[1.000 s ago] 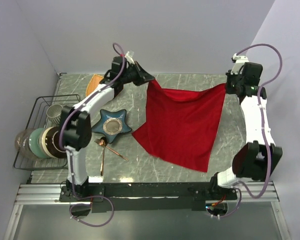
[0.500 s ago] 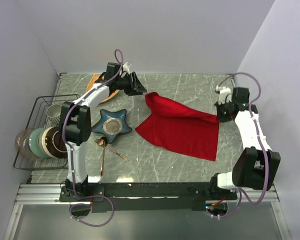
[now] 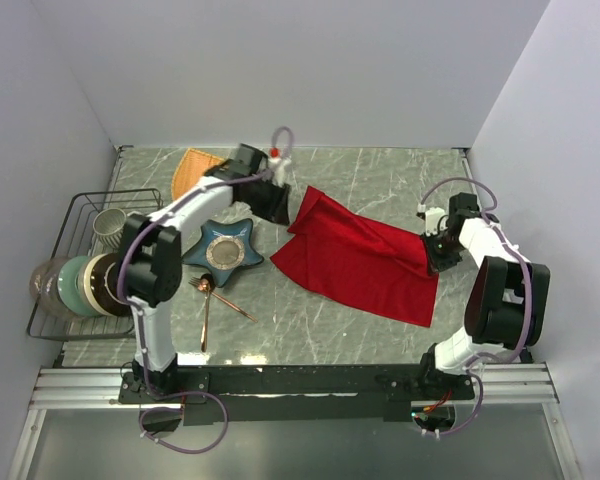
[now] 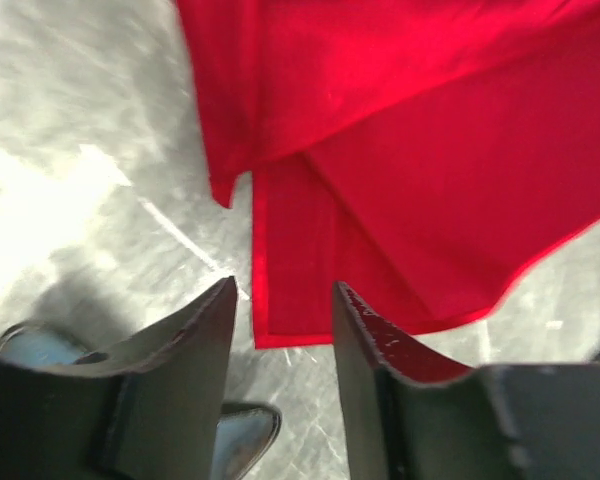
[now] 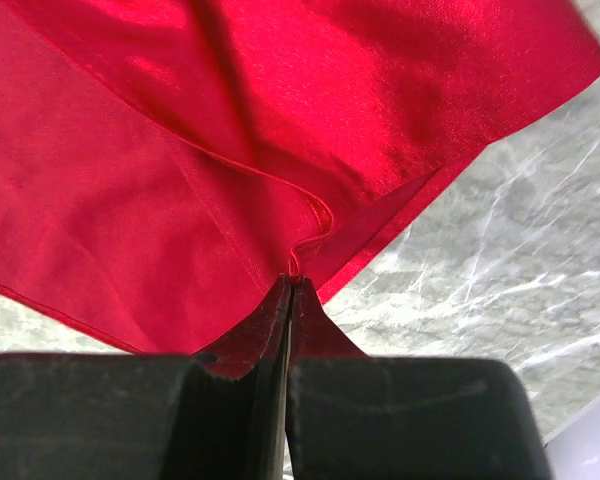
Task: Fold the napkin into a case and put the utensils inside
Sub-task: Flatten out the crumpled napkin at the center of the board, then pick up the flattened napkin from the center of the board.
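Top ext | L gripper (image 3: 274, 206) open, beside napkin (image 3: 355, 262) left corner | R gripper (image 3: 431, 254) clamped on its right edge

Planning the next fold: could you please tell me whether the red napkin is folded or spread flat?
Folded: the napkin lies doubled, an upper layer's hem crossing the lower in both wrist views.

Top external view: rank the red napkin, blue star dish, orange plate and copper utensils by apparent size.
1. red napkin, largest by far.
2. blue star dish.
3. orange plate, partly behind the left arm, so rank unsure.
4. copper utensils, thinnest.
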Controlling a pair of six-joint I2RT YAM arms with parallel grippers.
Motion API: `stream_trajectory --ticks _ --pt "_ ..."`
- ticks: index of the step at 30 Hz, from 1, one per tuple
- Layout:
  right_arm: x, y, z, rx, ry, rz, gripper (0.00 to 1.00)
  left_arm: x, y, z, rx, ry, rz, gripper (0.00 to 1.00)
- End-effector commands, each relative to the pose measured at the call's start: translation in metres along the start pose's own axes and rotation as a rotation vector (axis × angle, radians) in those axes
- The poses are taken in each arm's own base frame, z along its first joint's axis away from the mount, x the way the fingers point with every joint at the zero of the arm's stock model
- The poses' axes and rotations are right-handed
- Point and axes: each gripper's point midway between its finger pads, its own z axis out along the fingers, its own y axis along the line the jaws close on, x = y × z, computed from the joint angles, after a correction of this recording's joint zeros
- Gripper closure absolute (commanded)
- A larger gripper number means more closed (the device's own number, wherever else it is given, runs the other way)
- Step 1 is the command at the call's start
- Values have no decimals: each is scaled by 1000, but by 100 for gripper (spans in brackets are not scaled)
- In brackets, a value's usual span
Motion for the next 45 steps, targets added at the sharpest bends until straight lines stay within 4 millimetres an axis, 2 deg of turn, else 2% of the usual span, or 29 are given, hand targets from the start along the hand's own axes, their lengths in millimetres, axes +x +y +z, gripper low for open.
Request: stream_trajectory --ticks 1,6,12,13,15,18,21,22,24,28,30,35,38,42,43,44,45 --pt "2 -8 8 57 38 39 100 19 5 23 -124 107 152 48" --pt "-5 -23 23 105 72 107 100 25 -4 46 -158 117 216 47" --pt "-1 -36 31 160 122 109 100 32 4 73 -279 156 280 48" --pt "0 -39 31 177 130 109 100 39 10 79 -300 182 276 50" --pt "0 -41 32 178 132 104 100 40 13 82 -331 193 280 53" --pt "1 -48 29 215 143 94 100 51 23 83 -376 231 277 62" --pt "0 -55 28 238 147 87 100 62 24 77 -378 280 272 78" --pt "1 -57 28 244 151 88 100 65 23 71 -375 297 270 92" --pt "0 -63 26 263 153 89 100 65 20 64 -377 302 262 99" --pt "-1 -73 22 296 154 85 100 58 18 38 -390 298 215 99" --pt "0 -76 19 307 154 83 100 63 17 27 -379 332 178 99" --pt "-3 -79 15 311 142 87 100 64 -9 5 -290 339 148 99" --pt "-8 -79 11 308 123 89 100 74 -17 -4 -259 378 133 99" --pt "-18 -75 6 280 95 91 100 99 -29 -13 -174 468 112 99" --pt "-22 -70 5 254 79 92 100 100 -30 -17 -138 470 122 91" --pt "-26 -70 0 251 72 92 100 97 -43 -19 -44 449 109 86" --pt "-29 -69 -4 248 62 94 100 86 -49 -27 -3 403 108 83"
